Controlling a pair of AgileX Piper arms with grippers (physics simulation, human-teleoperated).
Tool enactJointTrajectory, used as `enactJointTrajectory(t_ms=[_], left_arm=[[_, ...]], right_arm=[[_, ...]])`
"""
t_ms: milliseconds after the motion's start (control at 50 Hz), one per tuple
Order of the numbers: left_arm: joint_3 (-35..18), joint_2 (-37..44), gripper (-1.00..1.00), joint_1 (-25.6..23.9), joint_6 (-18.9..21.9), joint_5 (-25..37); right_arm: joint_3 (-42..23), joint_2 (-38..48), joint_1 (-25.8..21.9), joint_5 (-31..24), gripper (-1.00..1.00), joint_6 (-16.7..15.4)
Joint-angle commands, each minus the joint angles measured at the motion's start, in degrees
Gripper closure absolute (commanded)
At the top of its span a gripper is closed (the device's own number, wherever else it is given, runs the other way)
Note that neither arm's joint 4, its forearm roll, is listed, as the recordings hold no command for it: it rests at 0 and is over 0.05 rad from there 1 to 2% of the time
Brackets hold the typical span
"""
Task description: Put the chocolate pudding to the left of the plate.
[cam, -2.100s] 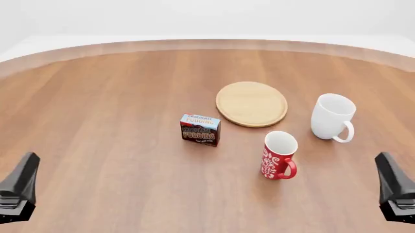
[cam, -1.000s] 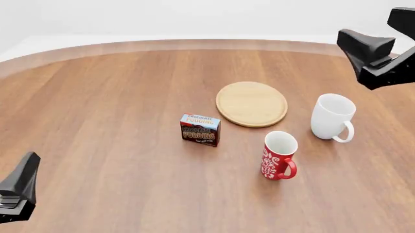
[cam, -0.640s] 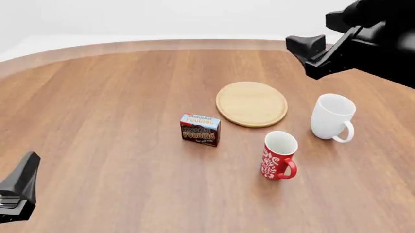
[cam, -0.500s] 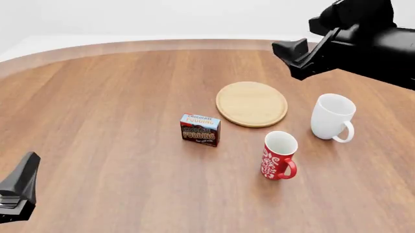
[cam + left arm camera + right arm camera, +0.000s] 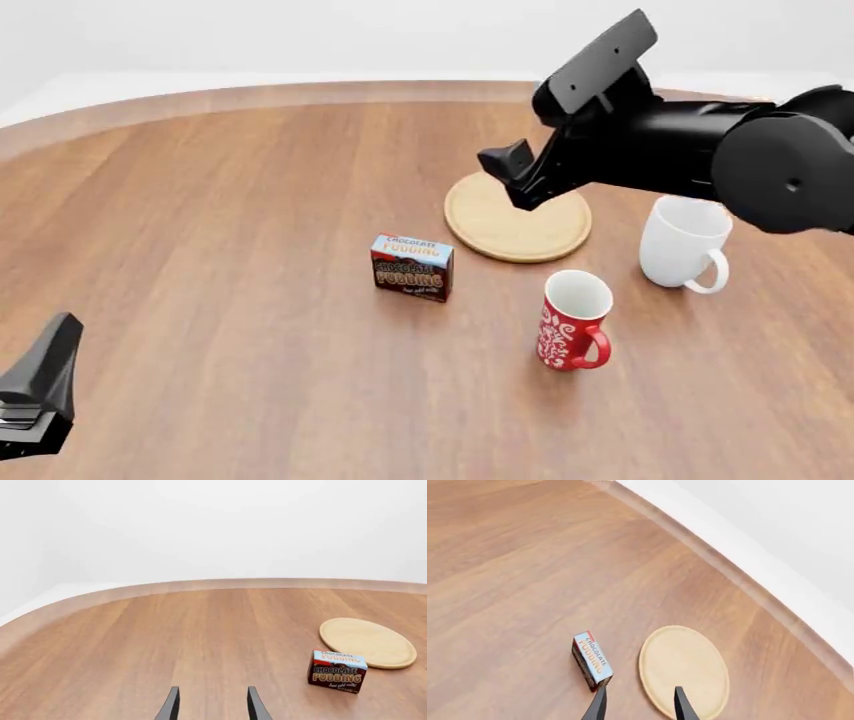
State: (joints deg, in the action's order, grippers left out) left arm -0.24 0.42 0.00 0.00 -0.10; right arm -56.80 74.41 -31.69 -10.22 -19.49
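The chocolate pudding [image 5: 412,267] is a small brown and red carton with a light blue top. It stands upright on the table, just left of and nearer than the plate [image 5: 521,234], a flat round light-wood disc. My right gripper [image 5: 506,176] hangs open in the air above the plate's far left part, holding nothing. In the right wrist view its fingers [image 5: 599,705] frame the pudding [image 5: 590,661] and the plate [image 5: 684,670] far below. My left gripper [image 5: 51,350] rests open at the near left corner, far from the pudding [image 5: 337,671] and plate [image 5: 367,642].
A red patterned mug [image 5: 574,320] stands in front of the plate, to the pudding's right. A white mug [image 5: 685,242] stands right of the plate, partly under the right arm. The curved table edge [image 5: 334,92] runs along the back.
The right arm has risen from the near right corner and swung left across the back, and now hangs over the plate. The left arm, pudding and mugs have not moved.
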Motion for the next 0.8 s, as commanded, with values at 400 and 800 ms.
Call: enactJointTrajectory(t_ms=[400, 800], left_arm=[[0.0, 0.0, -1.00, 0.0, 0.0, 0.0], [0.0, 0.0, -1.00, 0.0, 0.0, 0.0]], right_arm=[[-1.7, 13.3, -5.7, 3.3, -1.00, 2.5], [-1.8, 15.7, -6.0, 5.0, -1.00, 3.0]])
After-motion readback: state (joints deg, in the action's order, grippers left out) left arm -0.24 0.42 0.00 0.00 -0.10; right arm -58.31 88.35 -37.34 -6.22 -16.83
